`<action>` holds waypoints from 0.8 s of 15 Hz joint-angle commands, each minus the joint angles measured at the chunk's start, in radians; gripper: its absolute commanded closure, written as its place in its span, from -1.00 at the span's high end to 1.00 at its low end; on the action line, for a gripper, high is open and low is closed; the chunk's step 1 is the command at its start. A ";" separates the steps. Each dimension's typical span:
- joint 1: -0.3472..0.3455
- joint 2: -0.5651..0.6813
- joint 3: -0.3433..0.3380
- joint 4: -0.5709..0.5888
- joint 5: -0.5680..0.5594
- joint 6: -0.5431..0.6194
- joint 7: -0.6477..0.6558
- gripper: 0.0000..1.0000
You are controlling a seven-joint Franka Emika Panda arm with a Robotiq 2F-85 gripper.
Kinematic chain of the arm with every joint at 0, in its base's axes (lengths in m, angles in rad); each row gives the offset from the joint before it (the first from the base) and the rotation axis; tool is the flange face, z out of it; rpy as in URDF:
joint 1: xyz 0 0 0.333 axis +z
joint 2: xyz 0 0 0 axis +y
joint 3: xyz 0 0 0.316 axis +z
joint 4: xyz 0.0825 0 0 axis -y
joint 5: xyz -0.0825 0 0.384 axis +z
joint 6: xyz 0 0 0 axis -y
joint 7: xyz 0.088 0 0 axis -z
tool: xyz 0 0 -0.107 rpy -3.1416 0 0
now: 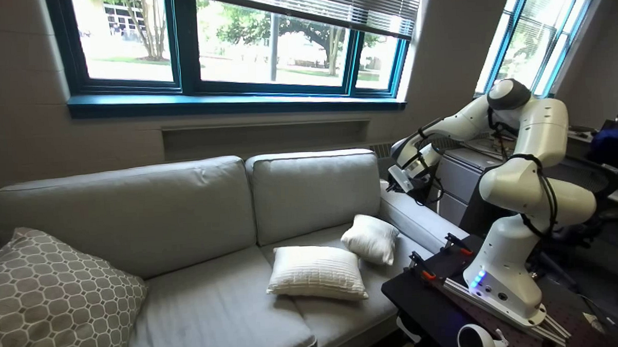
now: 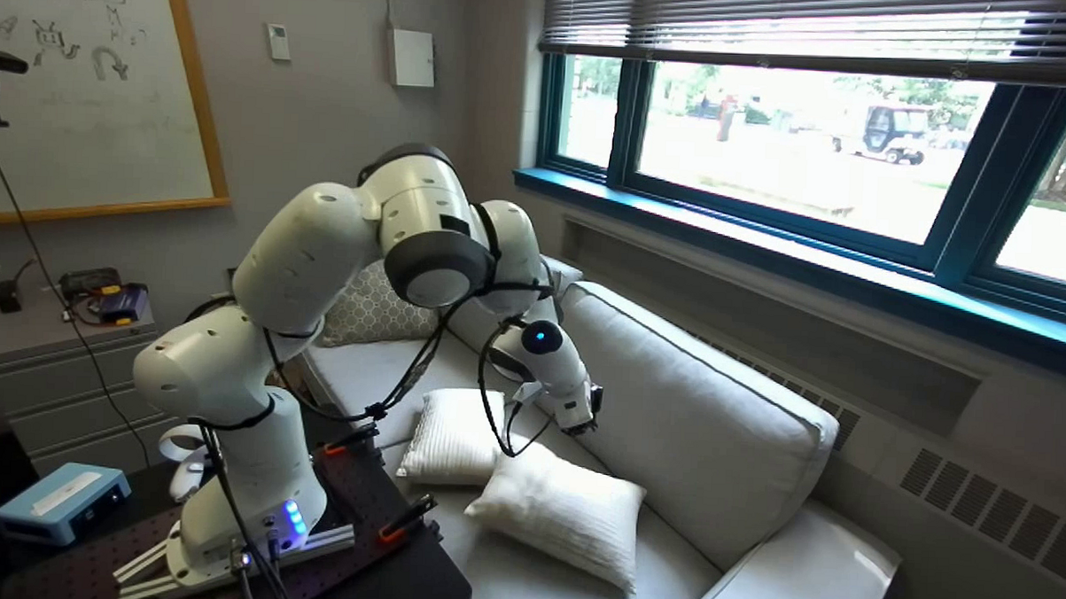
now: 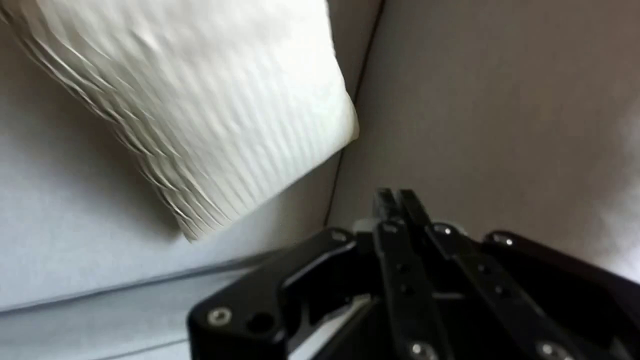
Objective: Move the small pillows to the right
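Over the sofa [image 1: 206, 310], the dimly seen pincer [image 3: 396, 194] is being held narrow, seemingly empty, clear of both small pillows [image 1: 316, 273] [image 1: 370, 238], as if for nudging.

The small pillows [image 1: 316, 273] were ribbed cloth, the sofa [image 1: 206, 310] smooth matt fabric. The arm [image 1: 549, 126] looked like glossy plastic; the smooth pincer [image 3: 396, 195] carried shiny metal screws [image 3: 219, 316]. The whiteboard frame [image 2: 198, 93] looked wooden.
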 commanded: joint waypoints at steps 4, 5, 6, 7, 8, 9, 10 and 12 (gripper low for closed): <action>-0.415 -0.278 0.245 -0.272 -0.168 -0.013 0.159 -0.96; -0.503 -0.265 0.322 -0.336 -0.210 -0.022 0.107 -0.96; -0.563 -0.265 0.375 -0.371 -0.241 -0.061 0.088 -0.36; -0.437 -0.253 0.237 -0.280 -0.296 -0.046 0.208 -0.35; -0.470 -0.256 0.257 -0.315 -0.336 -0.044 0.226 -0.75; -0.465 -0.258 0.243 -0.318 -0.361 -0.040 0.248 -0.59; -0.449 -0.256 0.224 -0.311 -0.370 -0.040 0.257 -0.44; -0.432 -0.256 0.210 -0.299 -0.371 -0.040 0.258 -0.35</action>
